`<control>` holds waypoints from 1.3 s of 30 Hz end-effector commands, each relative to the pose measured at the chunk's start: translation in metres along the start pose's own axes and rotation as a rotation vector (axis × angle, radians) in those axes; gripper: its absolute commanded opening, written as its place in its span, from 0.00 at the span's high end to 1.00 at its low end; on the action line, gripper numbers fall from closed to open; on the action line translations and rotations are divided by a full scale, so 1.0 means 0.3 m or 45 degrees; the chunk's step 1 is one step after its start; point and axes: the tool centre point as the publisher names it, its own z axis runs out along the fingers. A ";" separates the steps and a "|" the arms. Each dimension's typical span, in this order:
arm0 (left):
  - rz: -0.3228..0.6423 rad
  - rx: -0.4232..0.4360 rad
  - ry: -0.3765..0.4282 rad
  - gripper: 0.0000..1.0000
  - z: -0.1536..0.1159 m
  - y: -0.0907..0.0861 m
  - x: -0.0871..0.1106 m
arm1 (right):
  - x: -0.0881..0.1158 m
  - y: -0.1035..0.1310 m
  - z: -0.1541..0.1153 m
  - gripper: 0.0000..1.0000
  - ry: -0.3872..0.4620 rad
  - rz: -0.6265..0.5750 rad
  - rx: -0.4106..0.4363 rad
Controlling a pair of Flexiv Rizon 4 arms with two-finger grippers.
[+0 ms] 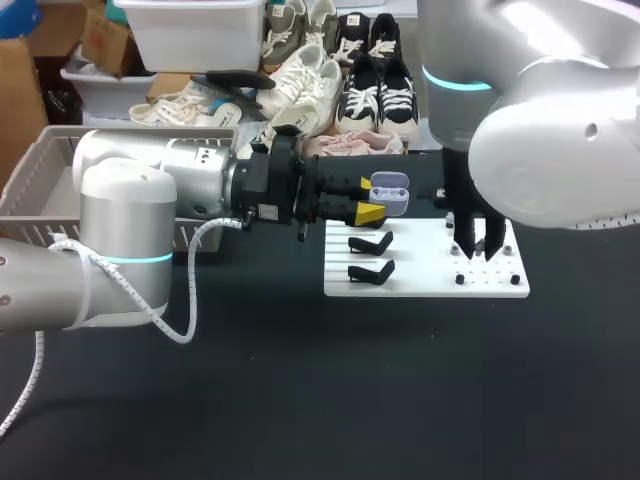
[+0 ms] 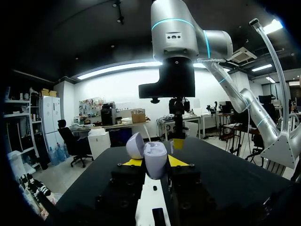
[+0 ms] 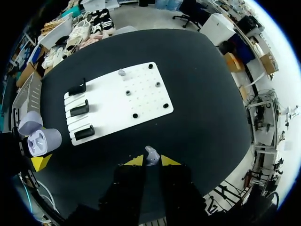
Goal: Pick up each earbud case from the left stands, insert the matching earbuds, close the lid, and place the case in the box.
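The left gripper (image 2: 155,162) clamps an open pale-lavender plastic earbud case (image 2: 153,154). The right gripper (image 3: 151,161) pinches a small lavender earbud (image 3: 151,154), white pegged board (image 3: 113,106) beneath it.

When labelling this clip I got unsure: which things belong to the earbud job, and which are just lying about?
Job: open earbud case in left jaws; earbud in right jaws; second earbud on white board; basket.
Idle: empty black stands; black pegs.

Right arm (image 1: 560,150) over white board (image 1: 430,282); open tabletop (image 1: 350,400) in front.
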 end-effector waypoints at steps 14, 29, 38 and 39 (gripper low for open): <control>0.002 -0.002 -0.002 1.00 -0.001 -0.002 0.001 | 0.005 0.099 -0.207 1.00 0.044 0.340 0.057; 0.002 -0.002 -0.002 1.00 -0.001 -0.002 0.001 | -0.054 0.278 -0.294 1.00 0.015 0.293 0.131; 0.002 -0.002 -0.002 1.00 -0.001 -0.002 0.001 | -0.054 0.274 -0.296 1.00 0.019 0.293 0.137; 0.002 -0.002 -0.002 1.00 -0.001 -0.002 0.001 | -0.054 0.274 -0.296 1.00 0.019 0.293 0.137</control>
